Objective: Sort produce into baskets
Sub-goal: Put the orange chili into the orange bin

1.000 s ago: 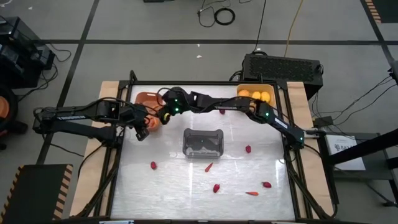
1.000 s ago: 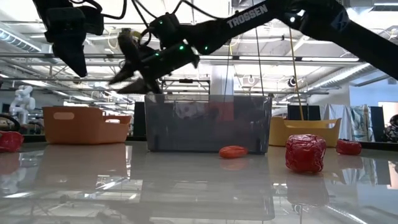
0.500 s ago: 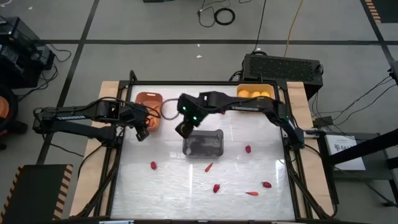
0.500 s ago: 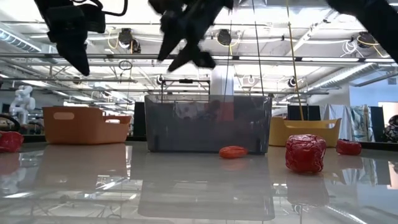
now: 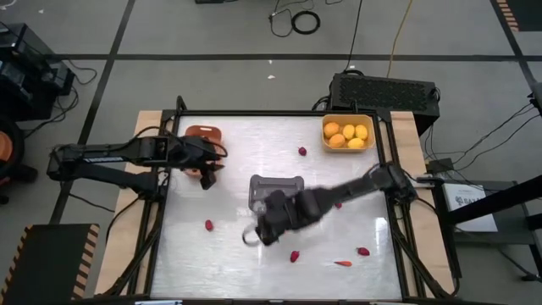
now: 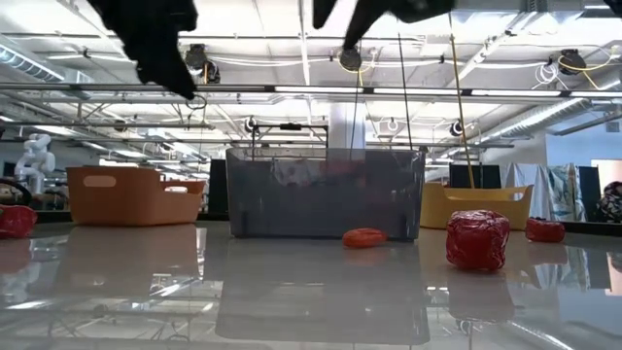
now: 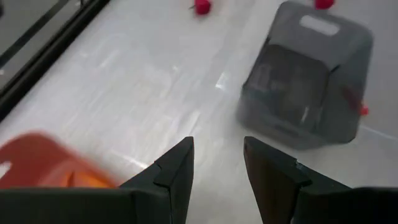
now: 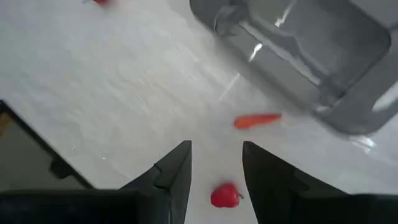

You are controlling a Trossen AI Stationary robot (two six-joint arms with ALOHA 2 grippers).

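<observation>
The terracotta basket [image 5: 204,134] stands at the far left, the yellow basket [image 5: 347,133] with several yellow-orange fruits at the far right, and the grey translucent basket [image 5: 276,193] in the middle. Red berries [image 5: 209,225] [image 5: 302,152] [image 5: 295,256] and a carrot stick [image 5: 343,263] lie loose on the table. My left gripper [image 5: 206,175] is open and empty above the table just near of the terracotta basket [image 7: 43,163]. My right gripper [image 5: 258,234] is open and empty, near-left of the grey basket [image 8: 311,50], above a carrot stick [image 8: 257,120] and a berry [image 8: 225,195].
A black box [image 5: 385,91] stands beyond the table's far right corner. The low view shows a carrot stick [image 6: 364,236] and a berry [image 6: 477,238] in front of the grey basket [image 6: 326,204]. Another berry [image 5: 363,252] lies near the right front.
My right gripper has swung from beside the terracotta basket, past the grey basket's left end, toward the table's near edge and now hangs near-left of the grey basket. My left gripper has shifted a little toward the right.
</observation>
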